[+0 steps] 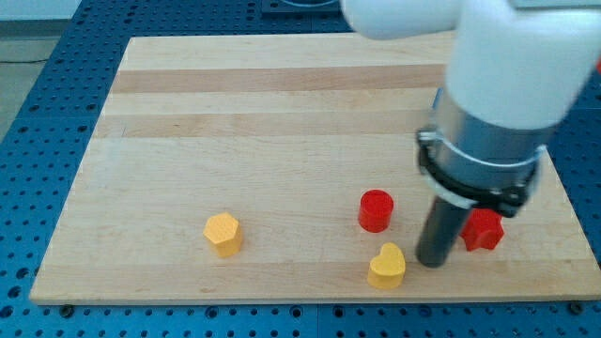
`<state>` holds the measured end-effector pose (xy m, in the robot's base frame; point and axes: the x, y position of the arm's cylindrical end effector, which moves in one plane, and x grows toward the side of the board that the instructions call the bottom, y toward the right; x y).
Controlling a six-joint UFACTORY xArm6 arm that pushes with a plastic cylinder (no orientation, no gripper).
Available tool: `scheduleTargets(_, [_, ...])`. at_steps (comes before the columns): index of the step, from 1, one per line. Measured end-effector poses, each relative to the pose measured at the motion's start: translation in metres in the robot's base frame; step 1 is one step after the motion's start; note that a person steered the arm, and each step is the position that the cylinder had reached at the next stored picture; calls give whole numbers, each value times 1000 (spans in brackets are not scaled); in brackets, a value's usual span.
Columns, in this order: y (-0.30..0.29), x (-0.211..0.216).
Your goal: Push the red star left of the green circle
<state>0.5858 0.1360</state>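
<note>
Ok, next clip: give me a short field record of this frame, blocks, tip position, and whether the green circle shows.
board: wooden board
red cylinder, centre-right
red star, right, partly hidden by the rod
yellow heart, near the bottom edge
yellow hexagon, lower left
my tip, between yellow heart and red star, close to both
green circle: not visible

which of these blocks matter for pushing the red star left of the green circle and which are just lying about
For the job:
- red star, at the view's right
- my tip, just left of the red star
- no green circle shows in this view

Lying about:
- red cylinder
- yellow heart, left of my tip
- yellow hexagon
</note>
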Motion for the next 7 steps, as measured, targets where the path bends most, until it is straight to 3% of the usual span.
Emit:
scheduleTargets(2, [104,9])
scheduleTargets(3, [101,-8])
scheduleTargets(5, [16,-24])
scheduleTargets(7, [-28,-86])
